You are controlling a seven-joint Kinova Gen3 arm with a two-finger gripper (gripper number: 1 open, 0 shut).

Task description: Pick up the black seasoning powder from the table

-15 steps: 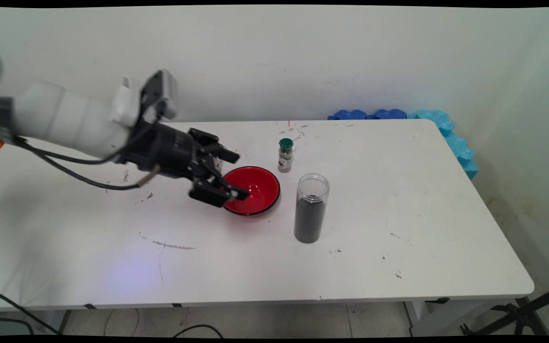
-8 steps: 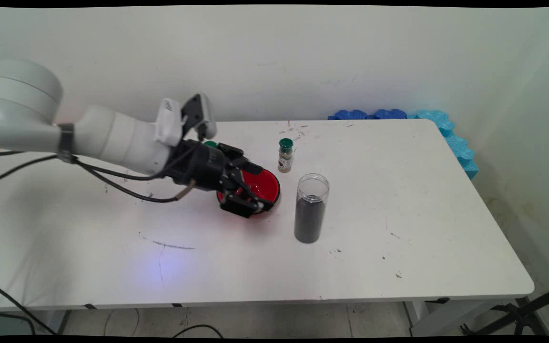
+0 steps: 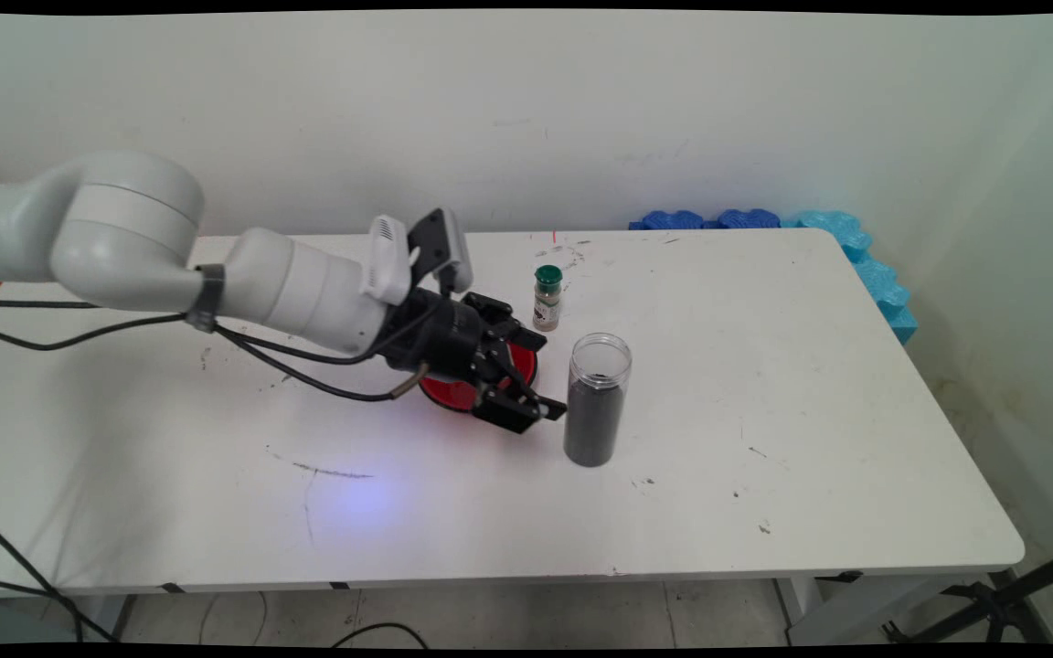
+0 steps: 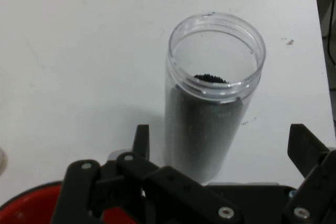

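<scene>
**Open claw brought level with the clear jar**

The black two-finger gripper (image 3: pixel 540 384) is seen spread wide and empty, low over the table and just left of the clear plastic jar (image 3: pixel 596 398). In the hand view the two fingertips (image 4: pixel 140 139) are seen standing apart on either side of the jar (image 4: pixel 212 98), which sits between them but is touched by neither, as far as can be told. The jar stands upright with no lid and is filled most of the way with a dark granular material.

Beneath and behind the gripper the red bowl (image 3: pixel 453 393) is largely covered by the hand; only part of its rim and inner wall is shown, and its red edge (image 4: pixel 31 208) appears at the lower left of the hand view. Behind the bowl and the jar, a small spice bottle with a green cap (image 3: pixel 547 298) stands upright, apart from both.

As a judgement, the moment is read as an approach to the jar with the grasp not yet made; for a hold, the fingers would have to be carried further along the jar's sides before being closed.

The white table (image 3: pixel 810 411) is scuffed and marked with dark smudges. A plain pale wall (image 3: pixel 581 110) lies behind, and blue foam pieces (image 3: pixel 819 228) are set along the far right corner.
</scene>
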